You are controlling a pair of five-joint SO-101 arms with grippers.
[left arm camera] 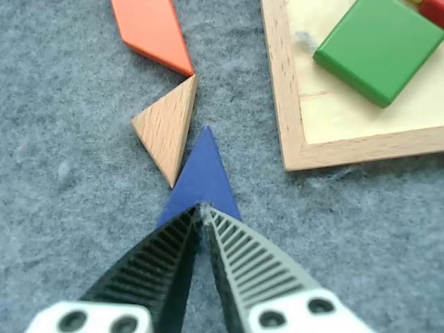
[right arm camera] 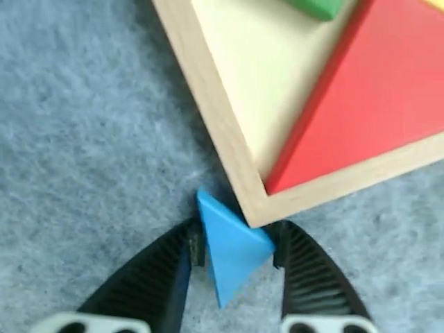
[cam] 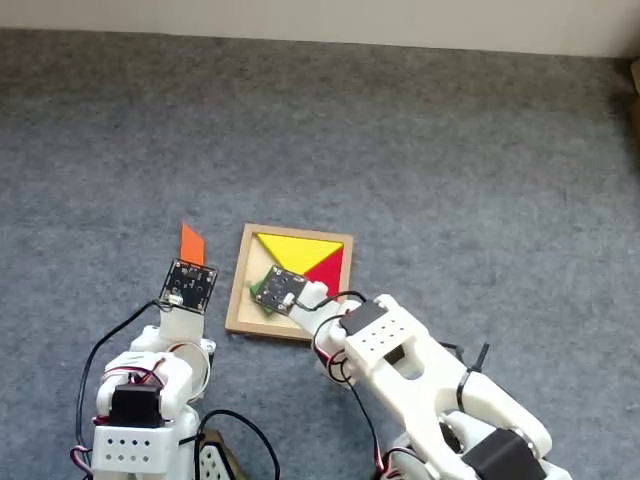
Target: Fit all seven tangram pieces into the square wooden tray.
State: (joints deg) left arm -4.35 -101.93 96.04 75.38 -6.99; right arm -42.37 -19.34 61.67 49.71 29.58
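Observation:
The square wooden tray (cam: 238, 300) holds a yellow triangle (cam: 298, 250), a red triangle (cam: 330, 268) and a green square (left arm camera: 378, 48). My left gripper (left arm camera: 202, 210) is shut, its tips resting on the base of a dark blue triangle (left arm camera: 202, 173) that lies flat on the carpet beside the tray (left arm camera: 284, 104). A plain wooden triangle (left arm camera: 166, 128) and an orange parallelogram (left arm camera: 152, 31) lie just beyond it. My right gripper (right arm camera: 236, 244) is closing on a light blue triangle (right arm camera: 232, 250), just outside a tray corner (right arm camera: 253, 208) where the red triangle (right arm camera: 374, 97) ends.
Grey carpet (cam: 450, 150) covers the whole table, with open room beyond and to both sides of the tray. The right arm (cam: 400, 350) hangs over the tray's near edge. Cables (cam: 130, 330) trail by both arm bases.

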